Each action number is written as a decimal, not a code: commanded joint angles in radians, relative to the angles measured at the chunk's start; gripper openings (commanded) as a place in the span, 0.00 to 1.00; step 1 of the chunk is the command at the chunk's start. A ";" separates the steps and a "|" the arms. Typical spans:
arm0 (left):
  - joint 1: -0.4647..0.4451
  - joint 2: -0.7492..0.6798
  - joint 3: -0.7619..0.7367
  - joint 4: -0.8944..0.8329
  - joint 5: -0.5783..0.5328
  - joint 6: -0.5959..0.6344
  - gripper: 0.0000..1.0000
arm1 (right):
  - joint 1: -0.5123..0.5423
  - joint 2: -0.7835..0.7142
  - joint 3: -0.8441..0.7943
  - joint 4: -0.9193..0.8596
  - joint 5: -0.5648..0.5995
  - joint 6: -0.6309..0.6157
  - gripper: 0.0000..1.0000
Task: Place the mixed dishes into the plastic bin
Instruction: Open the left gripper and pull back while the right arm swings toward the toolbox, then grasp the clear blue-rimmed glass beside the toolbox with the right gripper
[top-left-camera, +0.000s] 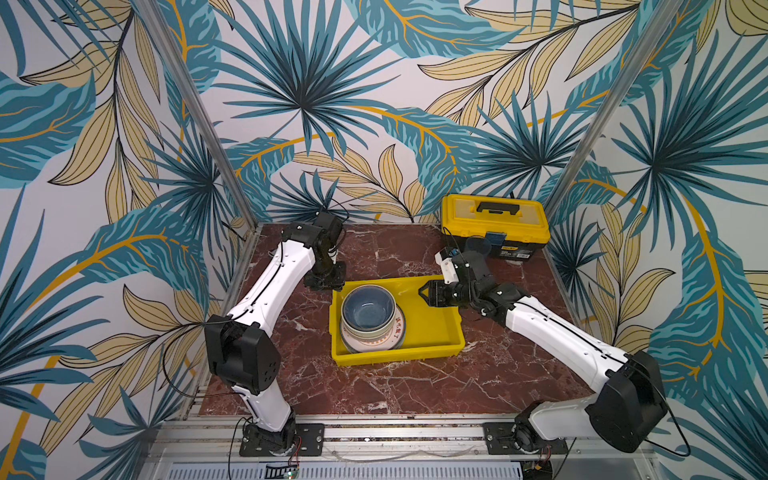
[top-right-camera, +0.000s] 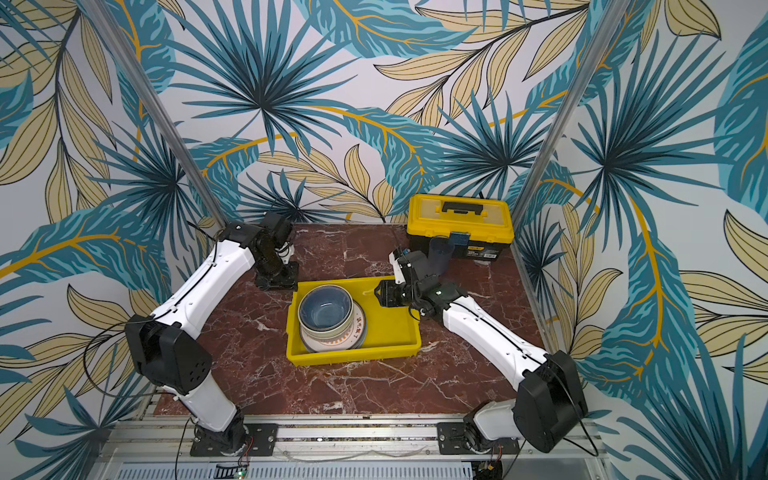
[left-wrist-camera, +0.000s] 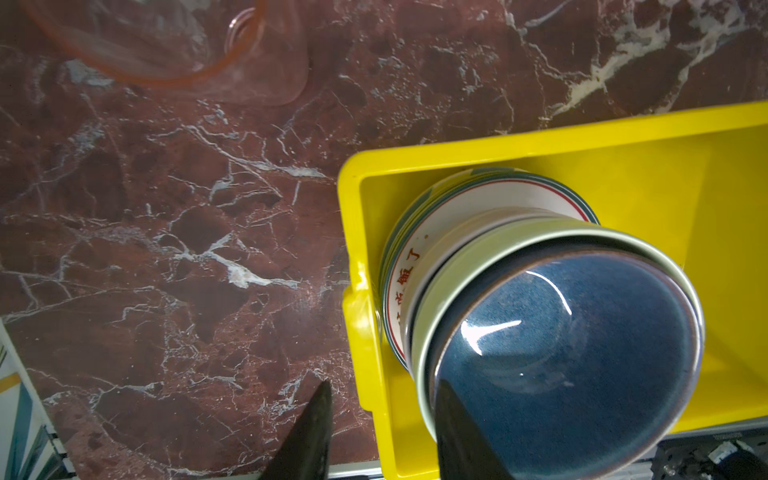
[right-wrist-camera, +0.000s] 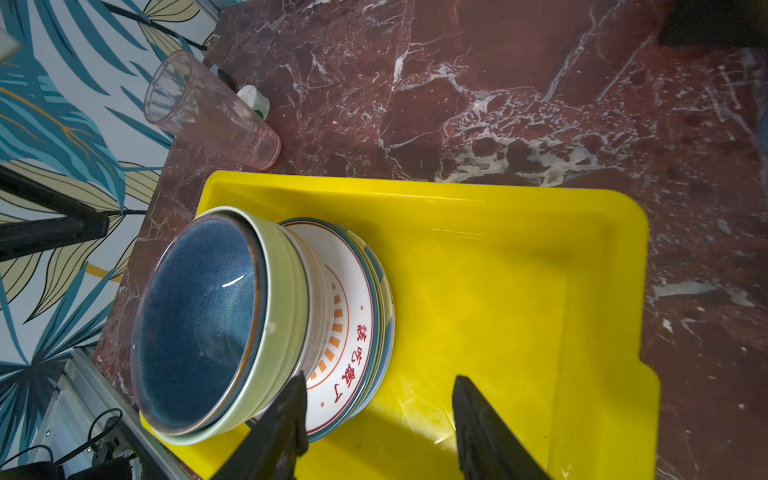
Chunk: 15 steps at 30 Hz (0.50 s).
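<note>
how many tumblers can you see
2. A pink tumbler stands on the table just outside the yellow bin, seen only in the wrist views; a bluish tumbler stands in front of the toolbox. Others may be hidden.

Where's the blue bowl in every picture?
Top view: blue bowl, left half of the plastic bin.
Top view: blue bowl, same spot.
Left wrist: blue bowl close up, nested in the green bowl.
Right wrist: blue bowl, nested likewise.
Shared landmark: the plastic bin.

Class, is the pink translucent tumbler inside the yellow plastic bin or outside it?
Outside: the pink translucent tumbler stands on the red marble tabletop, beside the rim of the yellow plastic bin.
</note>
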<state>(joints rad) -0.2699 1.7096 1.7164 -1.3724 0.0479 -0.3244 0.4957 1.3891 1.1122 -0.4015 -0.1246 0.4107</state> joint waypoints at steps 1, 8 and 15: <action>0.026 -0.059 -0.027 0.044 -0.018 0.004 0.47 | -0.074 -0.022 0.048 -0.068 0.047 -0.015 0.57; 0.102 -0.136 -0.164 0.145 0.022 0.003 0.53 | -0.232 0.042 0.178 -0.171 0.147 -0.068 0.57; 0.213 -0.249 -0.322 0.256 0.055 0.004 0.53 | -0.378 0.168 0.296 -0.169 0.134 -0.069 0.54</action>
<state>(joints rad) -0.0883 1.5181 1.4357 -1.1927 0.0837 -0.3237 0.1535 1.5021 1.3750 -0.5308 -0.0040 0.3576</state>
